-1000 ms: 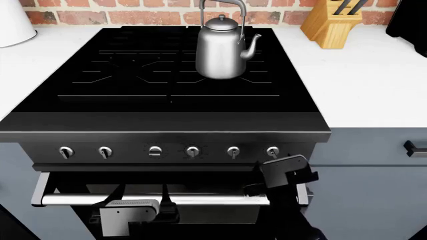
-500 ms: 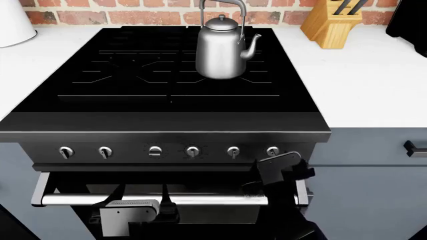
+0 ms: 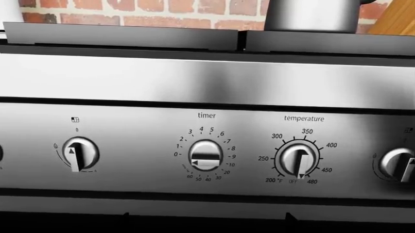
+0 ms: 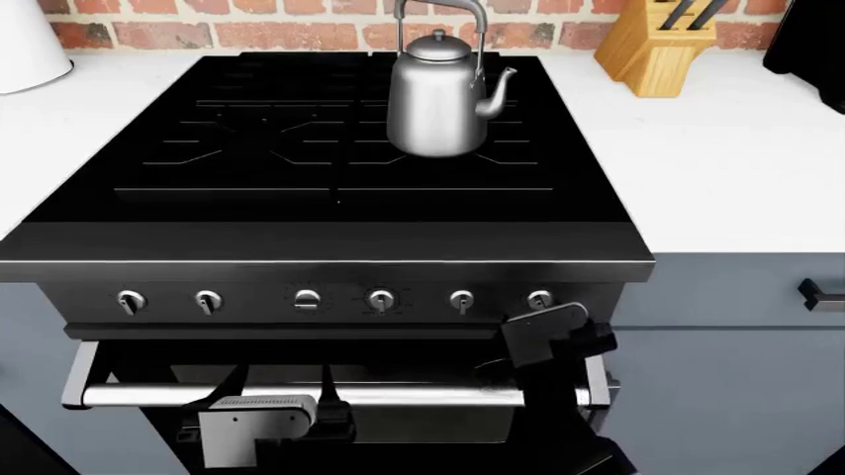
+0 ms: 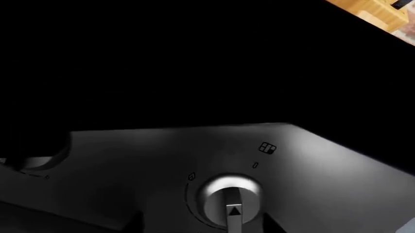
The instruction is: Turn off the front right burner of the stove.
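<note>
The right hand (image 4: 552,332) sat just below the rightmost knob (image 4: 540,299) on the front panel of the stove (image 4: 330,213), its dark body tilted and raised toward that knob, with the arm rising from the near edge in front of the oven handle (image 4: 396,396). Its fingers were hidden behind its body, so I cannot tell whether they were apart or together. In the right wrist view the knob (image 5: 228,196) filled the near edge, its pointer turned toward the camera.

The left hand (image 4: 257,427) hung low at the near left, in front of the oven door and below the handle; its fingers did not show either, so its state cannot be told. Its camera faced the panel's middle, showing the timer dial (image 3: 205,155) and the temperature dial (image 3: 298,158).

The stove stood between white tabletops (image 4: 739,178), with a steel kettle (image 4: 440,94) on its front right burner and a wooden knife block (image 4: 656,45) at far right.
</note>
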Available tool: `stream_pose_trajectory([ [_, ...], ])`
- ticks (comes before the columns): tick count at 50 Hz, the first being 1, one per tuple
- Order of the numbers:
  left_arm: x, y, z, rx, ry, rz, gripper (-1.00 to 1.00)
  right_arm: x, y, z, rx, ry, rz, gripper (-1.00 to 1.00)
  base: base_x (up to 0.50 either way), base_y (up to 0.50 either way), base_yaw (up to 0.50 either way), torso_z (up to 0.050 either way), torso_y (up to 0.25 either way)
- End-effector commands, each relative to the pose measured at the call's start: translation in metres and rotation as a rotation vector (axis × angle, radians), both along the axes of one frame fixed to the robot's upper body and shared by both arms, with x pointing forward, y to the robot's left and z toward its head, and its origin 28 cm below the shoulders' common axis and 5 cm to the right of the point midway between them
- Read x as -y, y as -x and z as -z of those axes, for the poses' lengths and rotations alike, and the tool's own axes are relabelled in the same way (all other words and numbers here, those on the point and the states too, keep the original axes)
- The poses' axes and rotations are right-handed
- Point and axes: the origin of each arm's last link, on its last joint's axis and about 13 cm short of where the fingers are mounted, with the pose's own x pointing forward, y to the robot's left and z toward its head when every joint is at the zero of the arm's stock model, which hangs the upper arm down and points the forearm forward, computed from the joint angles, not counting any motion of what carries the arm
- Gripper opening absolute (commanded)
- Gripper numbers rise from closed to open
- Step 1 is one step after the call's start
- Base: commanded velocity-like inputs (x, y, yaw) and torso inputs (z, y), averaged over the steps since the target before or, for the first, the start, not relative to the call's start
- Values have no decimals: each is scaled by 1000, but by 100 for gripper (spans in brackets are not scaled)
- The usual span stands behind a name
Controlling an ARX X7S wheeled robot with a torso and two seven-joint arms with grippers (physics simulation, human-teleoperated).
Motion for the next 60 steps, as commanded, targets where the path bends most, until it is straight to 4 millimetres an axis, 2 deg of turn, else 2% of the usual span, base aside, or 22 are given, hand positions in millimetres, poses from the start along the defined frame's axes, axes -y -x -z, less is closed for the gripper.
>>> stream_pose_trajectory([
  [1, 0, 0, 0, 0, -1, 0, 100, 10, -11, -5, -28, 8, -1, -100, 16, 3, 7, 0, 0],
  [18, 0, 1, 0, 0, -2, 1, 100, 12, -11, -10, -1, -2, 14, -100, 15, 2, 7, -1, 0],
  [35, 2, 1, -2, 8, -3, 5, 100, 9, 5, -19, 31, -51, -26, -100, 2, 0, 2, 0, 0],
  [60, 1, 1, -1, 6, -3, 5, 100, 2, -6, -23, 53, -48, -71, -100, 2, 0, 2, 0, 0],
])
